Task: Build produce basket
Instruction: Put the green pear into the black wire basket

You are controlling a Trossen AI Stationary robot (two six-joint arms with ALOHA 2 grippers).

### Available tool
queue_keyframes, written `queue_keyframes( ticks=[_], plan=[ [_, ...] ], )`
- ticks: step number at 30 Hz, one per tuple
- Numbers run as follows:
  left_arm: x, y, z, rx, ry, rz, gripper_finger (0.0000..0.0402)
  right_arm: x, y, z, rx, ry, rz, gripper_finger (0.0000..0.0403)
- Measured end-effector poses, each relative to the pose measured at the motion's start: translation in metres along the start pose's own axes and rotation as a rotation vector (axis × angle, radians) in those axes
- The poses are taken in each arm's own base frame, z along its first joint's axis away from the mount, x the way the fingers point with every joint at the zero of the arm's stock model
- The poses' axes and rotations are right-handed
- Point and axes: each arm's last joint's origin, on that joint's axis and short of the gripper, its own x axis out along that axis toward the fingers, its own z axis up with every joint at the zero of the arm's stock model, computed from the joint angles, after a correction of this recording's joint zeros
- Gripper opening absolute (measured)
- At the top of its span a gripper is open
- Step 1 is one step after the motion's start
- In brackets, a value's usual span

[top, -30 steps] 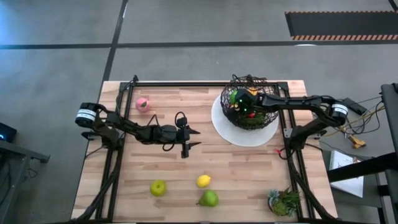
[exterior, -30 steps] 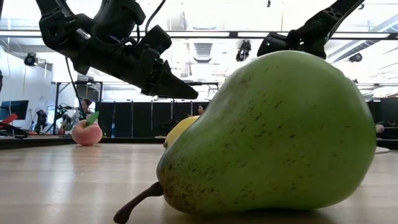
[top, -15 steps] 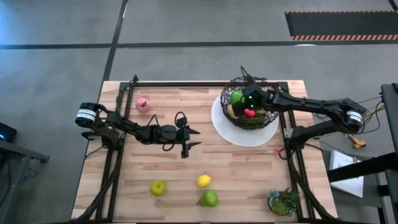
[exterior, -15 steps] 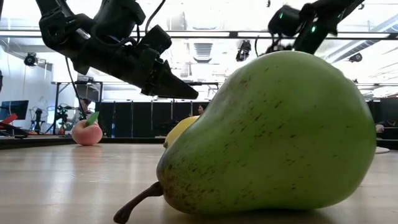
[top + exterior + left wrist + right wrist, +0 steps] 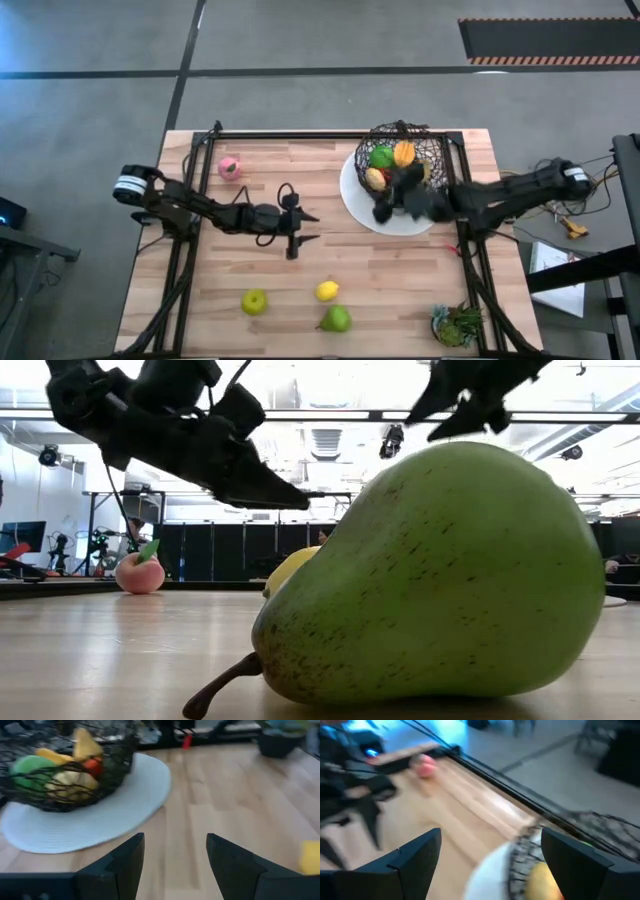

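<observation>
The dark wire basket point(image 5: 420, 150) stands on a white plate point(image 5: 355, 205) at the far right. It holds a green apple point(image 5: 381, 156), an orange piece point(image 5: 404, 152) and a tan, potato-like piece. My right gripper point(image 5: 388, 207) is open and empty, over the plate at the basket's near side. My left gripper point(image 5: 305, 226) is open and empty above mid-table, pointing at the plate point(image 5: 100, 815). A pink peach point(image 5: 229, 167) rests at the far left. A green apple point(image 5: 255, 301), a lemon point(image 5: 327, 291) and a pear point(image 5: 336, 319) rest near the front edge.
A leafy plant tuft point(image 5: 457, 325) stands at the near right corner. Black frame rails run along the table's left, right and far edges. Bare wood lies between my left gripper and the front fruits. The pear point(image 5: 430, 580) fills most of the low view.
My right gripper has drawn back from over the basket toward the table's near edge and now hangs over the plate, blurred by its motion. The basket's fruit now shows uncovered. My left gripper has risen slightly and stayed open.
</observation>
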Motion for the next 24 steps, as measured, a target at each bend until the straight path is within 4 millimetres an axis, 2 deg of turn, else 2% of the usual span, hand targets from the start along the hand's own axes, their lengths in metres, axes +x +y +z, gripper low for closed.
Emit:
queue_keyframes(
  ticks=[6,11,14,17,24],
  plan=[
    [-0.009,-0.037,0.003,0.061,0.064,-0.080,0.0198,-0.037,0.054,-0.023,-0.066,-0.101,0.122,0.0325],
    [-0.022,-0.077,0.004,0.132,0.125,-0.195,0.0198,-0.061,0.088,-0.050,-0.111,-0.143,0.200,0.0325],
    [-0.031,-0.101,0.002,0.148,0.160,-0.259,0.0198,-0.072,0.103,-0.065,-0.130,-0.154,0.237,0.0325],
    [-0.039,-0.125,0.004,0.092,0.171,-0.283,0.0198,-0.080,0.115,-0.075,-0.137,-0.161,0.259,0.0325],
    [-0.055,-0.181,0.003,-0.085,0.165,-0.246,0.0198,-0.096,0.137,-0.084,-0.167,-0.185,0.278,0.0325]
  ],
)
